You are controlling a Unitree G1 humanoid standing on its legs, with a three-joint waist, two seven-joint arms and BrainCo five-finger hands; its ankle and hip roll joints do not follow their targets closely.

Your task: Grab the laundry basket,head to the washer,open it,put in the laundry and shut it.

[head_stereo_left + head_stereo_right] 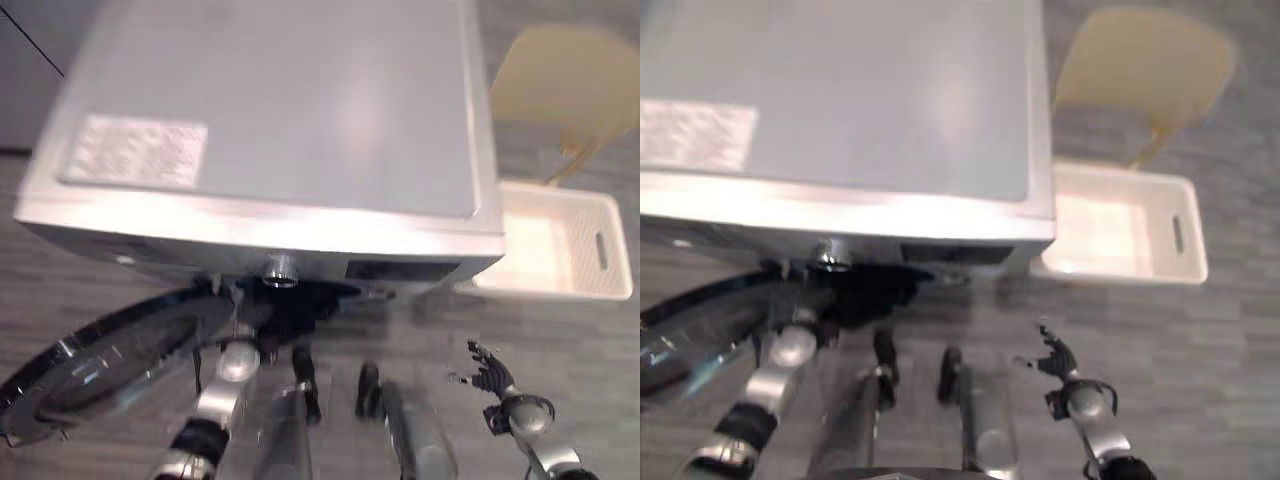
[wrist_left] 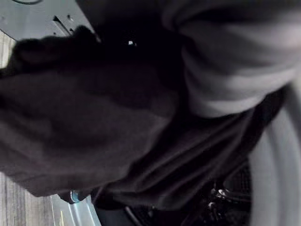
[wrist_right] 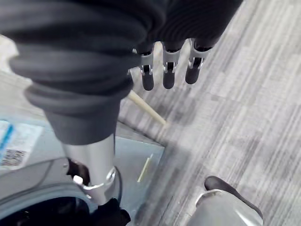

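Left hand buried in dark laundry (image 1: 285,305) at washer (image 1: 270,130) mouth, fingers hidden, gripping the garment. Door (image 1: 110,365) open, basket (image 1: 560,245) beside washer. Left wrist view: garment (image 2: 89,127) at drum rim; push deep, clear seal. Right hand (image 3: 169,66) idle, fingers straight.

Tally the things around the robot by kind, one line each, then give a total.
Washer: 1
Washer door, open: 1
Laundry basket, white: 1
Chair, yellow: 1
Dark garment at the washer opening: 1
Total: 5
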